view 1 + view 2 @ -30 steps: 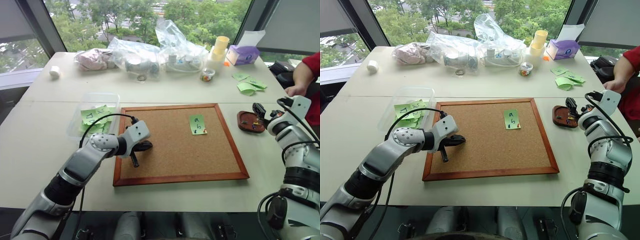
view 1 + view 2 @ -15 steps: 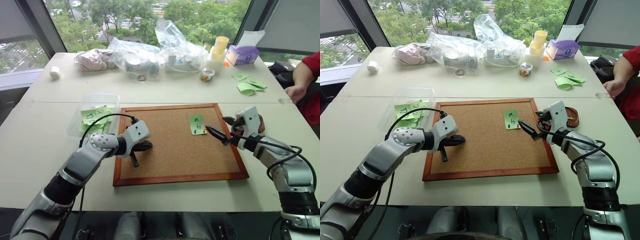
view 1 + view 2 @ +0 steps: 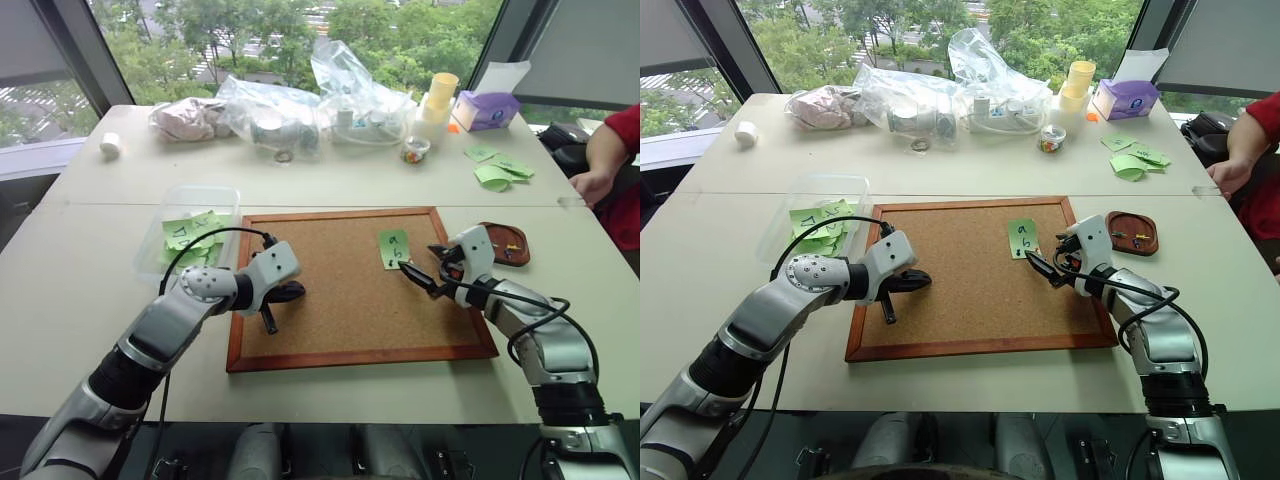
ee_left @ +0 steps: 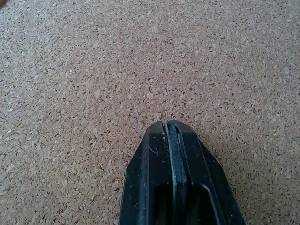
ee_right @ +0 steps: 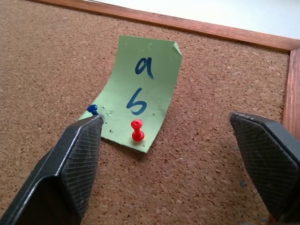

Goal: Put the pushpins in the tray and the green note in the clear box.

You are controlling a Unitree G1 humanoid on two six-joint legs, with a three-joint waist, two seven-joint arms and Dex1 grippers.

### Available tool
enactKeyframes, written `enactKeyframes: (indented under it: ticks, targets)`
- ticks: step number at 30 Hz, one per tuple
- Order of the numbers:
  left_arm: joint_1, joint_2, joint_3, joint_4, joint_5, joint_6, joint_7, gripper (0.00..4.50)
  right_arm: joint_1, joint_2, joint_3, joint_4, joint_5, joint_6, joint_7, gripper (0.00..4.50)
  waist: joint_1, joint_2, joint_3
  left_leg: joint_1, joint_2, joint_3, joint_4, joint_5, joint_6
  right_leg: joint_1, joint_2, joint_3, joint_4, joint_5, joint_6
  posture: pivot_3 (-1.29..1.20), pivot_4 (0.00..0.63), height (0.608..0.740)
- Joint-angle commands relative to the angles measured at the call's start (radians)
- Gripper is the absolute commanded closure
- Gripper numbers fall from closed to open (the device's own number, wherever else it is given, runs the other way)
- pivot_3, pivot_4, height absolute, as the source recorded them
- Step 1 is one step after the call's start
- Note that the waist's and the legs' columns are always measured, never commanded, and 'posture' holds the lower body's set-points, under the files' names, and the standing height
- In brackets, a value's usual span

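The green note, marked "a" and "b", lies on the cork board near its far right corner. A red pushpin and a blue one stick in the note's near edge. My right gripper hovers open just right of the note, and the red pin stands between its fingers without touching them. The reddish-brown tray sits past the board's right edge with a few small pins in it. The clear box stands left of the board. My left gripper rests shut on the board's left part.
Light-green notes lie in the clear box. Clear plastic bags, yellow cups and a purple tissue box line the far side. More green notes lie at the far right, near a person's hand.
My right arm swung left from the tray to the green note, turned toward it, and its jaws narrowed a little. The left arm stayed still.
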Motion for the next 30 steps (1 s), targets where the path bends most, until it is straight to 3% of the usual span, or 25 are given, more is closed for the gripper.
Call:
enactKeyframes:
  ticks: [1, 5, 6, 30]
  targets:
    - [0.021, 0.01, -0.016, 0.014, 0.031, 0.019, 0.006, 4.5, -0.016, 0.014, -0.005, -0.008, -0.002, -0.031, 0.007, 2.33, 0.0, 0.0, 0.0, 0.0, 0.0, 0.0, 0.0, 0.0, 0.0, 0.0, 0.0, 0.0, 0.0, 0.0, 0.0, 0.0, 0.15, 0.735]
    - [0.022, 0.011, -0.016, 0.012, 0.03, 0.02, 0.008, 4.5, -0.012, 0.016, 0.005, -0.018, -0.002, -0.018, 0.019, 4.37, 0.0, 0.0, 0.0, 0.0, 0.0, 0.0, 0.0, 0.0, 0.0, 0.0, 0.0, 0.0, 0.0, 0.0, 0.0, 0.0, 0.15, 0.735]
    - [0.022, 0.011, -0.015, 0.012, 0.03, 0.02, 0.008, 4.5, -0.009, 0.015, 0.007, -0.021, -0.001, -0.013, 0.024, 4.45, 0.0, 0.0, 0.0, 0.0, 0.0, 0.0, 0.0, 0.0, 0.0, 0.0, 0.0, 0.0, 0.0, 0.0, 0.0, 0.0, 0.15, 0.735]
    - [0.02, 0.053, -0.036, 0.036, 0.05, -0.033, -0.055, 4.5, -0.008, 0.008, -0.204, -0.04, 0.066, -0.055, -0.061, 4.45, -0.005, 0.0, 0.0, 0.001, 0.001, 0.0, 0.0, 0.0, 0.0, 0.0, 0.001, 0.0, 0.0, 0.0, 0.0, 0.0, 0.15, 0.735]
